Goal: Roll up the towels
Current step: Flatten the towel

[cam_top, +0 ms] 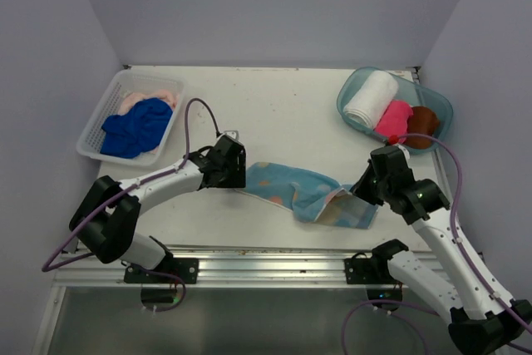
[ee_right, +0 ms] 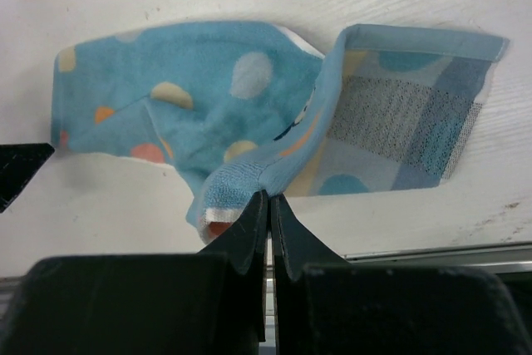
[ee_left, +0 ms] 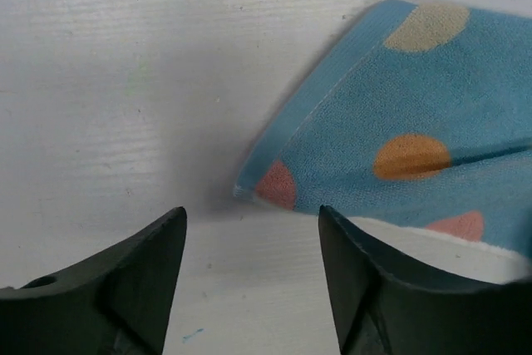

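Count: six towels, two grippers. Light blue towel (cam_top: 303,193) lies stretched on the table (cam_top: 274,114) between the arms. Royal blue towel (cam_top: 137,126) and peach towel (cam_top: 154,93) sit in the basket (cam_top: 96,130). White towel (cam_top: 371,99), pink towel (cam_top: 393,120) and brown towel (cam_top: 424,122) sit in the tub (cam_top: 342,101). Only the left wrist view shows me the left gripper (ee_left: 252,218) parted and empty, with a towel corner just beyond. Only the right wrist view shows the right gripper (ee_right: 268,197) pinched onto the bunched fold.

Overhead camera looks down; both close wrist cameras share the dotted towel (ee_right: 208,97).
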`<state>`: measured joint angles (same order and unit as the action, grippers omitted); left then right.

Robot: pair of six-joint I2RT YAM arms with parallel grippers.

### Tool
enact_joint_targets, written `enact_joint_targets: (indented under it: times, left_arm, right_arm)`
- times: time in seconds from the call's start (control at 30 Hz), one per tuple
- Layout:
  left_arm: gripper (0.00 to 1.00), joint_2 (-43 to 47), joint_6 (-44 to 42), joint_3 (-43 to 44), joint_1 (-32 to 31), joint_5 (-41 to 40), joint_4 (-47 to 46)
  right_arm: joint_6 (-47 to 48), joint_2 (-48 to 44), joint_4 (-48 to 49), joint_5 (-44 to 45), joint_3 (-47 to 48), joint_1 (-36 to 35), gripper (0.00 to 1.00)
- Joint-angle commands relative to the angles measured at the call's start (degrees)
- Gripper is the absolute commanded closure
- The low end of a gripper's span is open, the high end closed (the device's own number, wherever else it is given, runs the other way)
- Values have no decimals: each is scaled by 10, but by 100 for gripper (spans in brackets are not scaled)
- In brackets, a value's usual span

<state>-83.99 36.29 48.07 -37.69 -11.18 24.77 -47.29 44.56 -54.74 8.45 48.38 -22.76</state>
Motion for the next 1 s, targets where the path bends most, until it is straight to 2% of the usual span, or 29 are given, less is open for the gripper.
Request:
enact_joint_targets:
  times: [0.0, 0.07, 0.17, 0.43, 0.53, 0.6, 0.63, 0.7, 0.73, 0.97]
  left_arm:
    - [28, -2, 36, 4, 3, 18, -30]
    - [28, -13, 41, 16, 3, 24, -32]
    - [38, -35, 50, 30, -3, 6, -21]
    - [38, -86, 70, 37, -25, -49, -9]
    - [40, -99, 69, 36, -26, -45, -17]
    - [45, -112, 68, 36, -26, -38, -24]
    - [53, -117, 67, 39, -31, -37, -26]
    - [61, -137, 68, 44, -36, -37, -29]
    - [69, -144, 69, 51, -41, -37, -27]
    - [92, -166, 70, 65, -47, -39, -16]
  right_arm:
    - [7, -10, 19, -14, -7, -1, 100]
    - [8, -11, 17, -11, -6, 0, 100]
    - [8, -14, 14, -6, -4, -1, 100]
    - [6, -11, 15, -4, -6, -1, 100]
    - [7, -10, 13, -1, -5, -1, 100]
    - [7, -10, 13, -1, -5, -1, 100]
    - [5, -10, 14, -1, -5, 0, 100]
    - [4, -10, 13, -1, -6, -1, 100]
    - [4, -10, 13, 0, -6, 0, 100]
    - [4, -14, 4, 10, -4, -1, 100]
